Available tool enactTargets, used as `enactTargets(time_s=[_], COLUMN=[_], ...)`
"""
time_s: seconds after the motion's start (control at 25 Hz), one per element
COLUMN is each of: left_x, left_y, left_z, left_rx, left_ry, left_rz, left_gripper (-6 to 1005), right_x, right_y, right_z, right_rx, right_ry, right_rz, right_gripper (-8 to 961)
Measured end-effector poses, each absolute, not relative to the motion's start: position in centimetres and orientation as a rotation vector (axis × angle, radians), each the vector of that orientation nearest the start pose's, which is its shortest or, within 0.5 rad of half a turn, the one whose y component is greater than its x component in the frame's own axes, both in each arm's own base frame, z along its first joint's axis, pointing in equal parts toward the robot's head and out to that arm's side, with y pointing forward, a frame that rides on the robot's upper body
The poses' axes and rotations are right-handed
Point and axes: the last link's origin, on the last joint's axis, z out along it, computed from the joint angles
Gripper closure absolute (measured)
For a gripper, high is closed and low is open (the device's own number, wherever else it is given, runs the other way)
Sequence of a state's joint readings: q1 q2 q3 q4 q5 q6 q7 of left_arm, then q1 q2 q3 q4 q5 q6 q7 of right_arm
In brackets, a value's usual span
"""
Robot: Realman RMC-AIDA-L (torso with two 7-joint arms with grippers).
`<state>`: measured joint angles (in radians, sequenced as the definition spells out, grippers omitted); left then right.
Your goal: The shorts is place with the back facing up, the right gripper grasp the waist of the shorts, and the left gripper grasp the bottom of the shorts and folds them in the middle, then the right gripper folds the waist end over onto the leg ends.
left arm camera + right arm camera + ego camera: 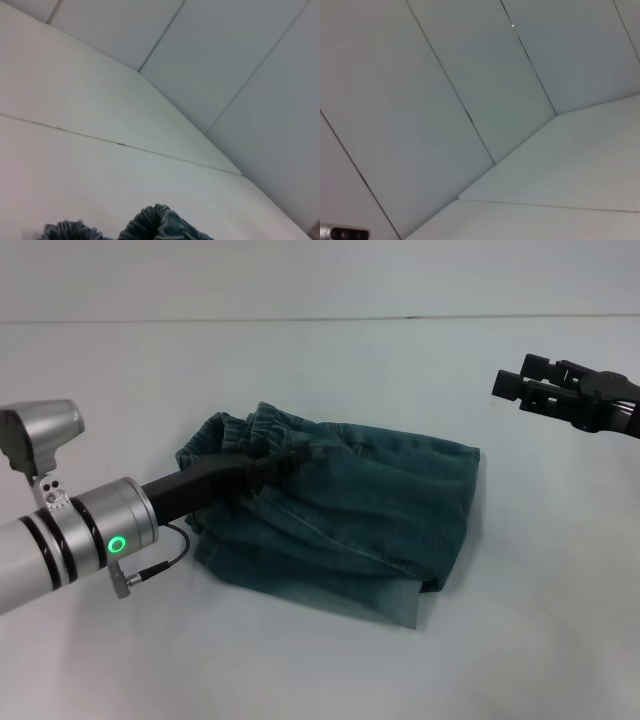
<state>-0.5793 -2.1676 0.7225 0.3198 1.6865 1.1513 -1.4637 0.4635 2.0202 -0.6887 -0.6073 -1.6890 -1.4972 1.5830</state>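
Down at the ruffled waist — left gripper, black fingers pressed into the gathered band, tips buried among the folds; whether open or closed on the cloth, hard to say for sure. Behind the fingers, a black body, then the thick silver wrist with green glowing ring and thin cable, reaching in from the robot's left.

Shorts lying folded on the white table, blue-green denim, doubled into a rough rectangle; waist bunched at the far left corner, a paler layer peeking out along the near edge. Leg hems not clearly told apart from this angle.

Off to the right, well apart from the denim — right gripper, slim and black, hovering above the table, fingers wide open and holding nothing.

Left wrist view: only a scrap of ruffled waist at the edge, white table beyond. Right wrist view: bare table and wall panels.
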Motion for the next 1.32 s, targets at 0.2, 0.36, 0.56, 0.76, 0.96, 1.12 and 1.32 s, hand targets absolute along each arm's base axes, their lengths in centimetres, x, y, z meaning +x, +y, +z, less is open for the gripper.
enactTargets(time_s=[0.2,0.36,0.56,0.76,0.96,1.12,1.32], left_x=[-25.6,-25.8,-28.3,-30.9,-32.1,-32.0,-31.7], left_y=[33.1,31.5,29.2,26.7,25.6,25.7,25.9], left_z=[-6.6,-4.1,-0.5,1.7,1.8,1.7,1.7], left_rx=[-2.325,-2.376,-2.455,-2.523,-2.592,-2.617,-2.627], left_ry=[-1.166,-1.023,-0.937,-0.943,-0.992,-0.987,-0.977], left_rz=[-1.063,-1.165,-1.060,-0.900,-0.768,-0.758,-0.759], left_gripper=[138,138,138,138,138,138,138], right_x=[27.7,27.6,27.7,28.0,28.4,28.6,28.6], right_y=[34.1,33.8,31.6,28.8,28.0,28.1,28.3], right_z=[4.3,4.5,4.1,3.4,2.6,2.1,1.5], right_rx=[-2.375,-2.403,-2.626,-2.810,-2.821,-2.820,-2.820], right_ry=[0.950,0.929,0.801,0.670,0.653,0.668,0.679], right_rz=[1.024,1.021,0.927,0.878,0.865,0.832,0.812], right_gripper=[6,6,6,6,6,6,6])
